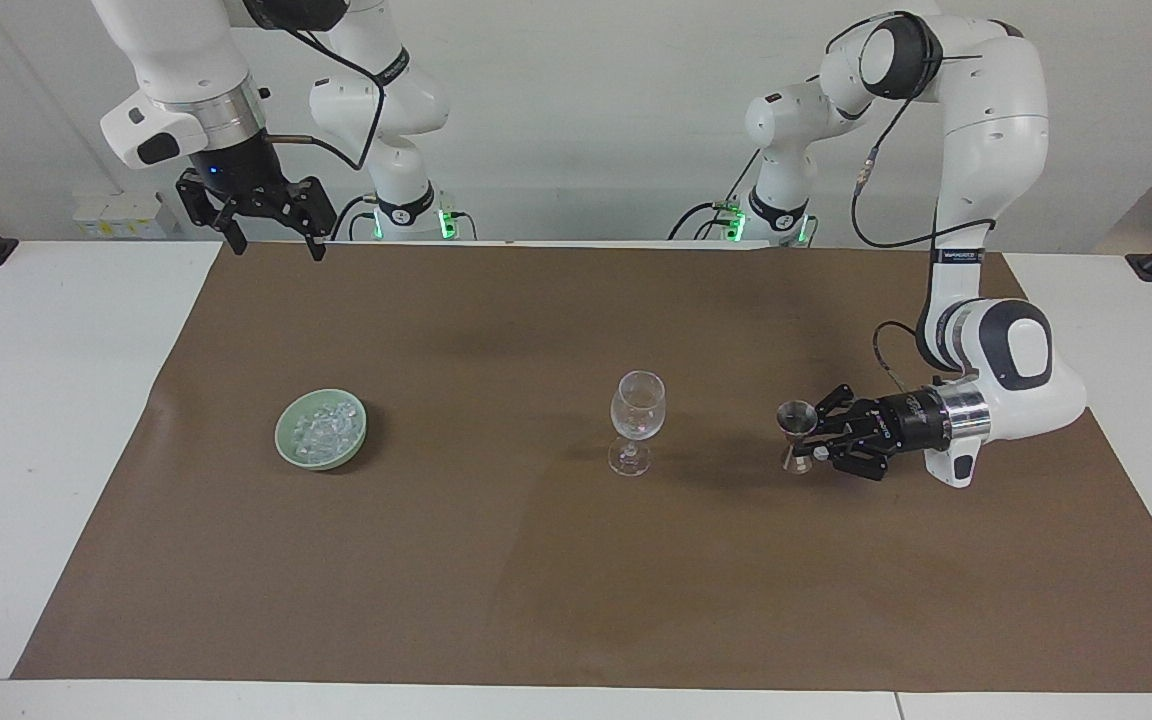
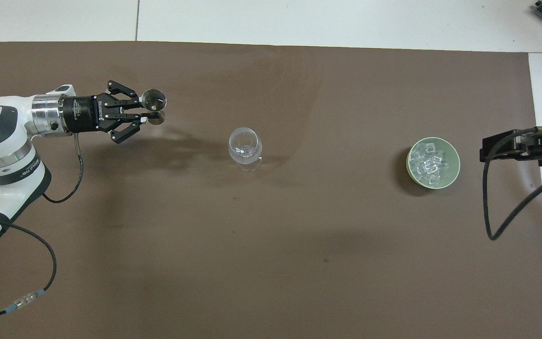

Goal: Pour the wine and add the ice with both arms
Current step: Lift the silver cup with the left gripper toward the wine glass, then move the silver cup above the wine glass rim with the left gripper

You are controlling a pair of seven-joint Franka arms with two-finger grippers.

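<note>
In the facing view, the left gripper (image 1: 808,441) hangs low over the brown mat (image 1: 576,580) toward the left arm's end of the bench, fingers pinching the waist of a small metal jigger (image 1: 796,432) held upright, probably so its contents stay in on the way to the wine glass (image 1: 635,420). The right gripper (image 1: 271,235) waits high, fingers spread. In the overhead view, the ice (image 2: 430,161) sits heaped in a green bowl (image 2: 454,157) toward the right arm's end, the glass between bowl and jigger.

White table (image 1: 46,420) — brown mat (image 1: 536,560) bearing wine glass (image 1: 636,420), ice bowl (image 1: 321,430).
</note>
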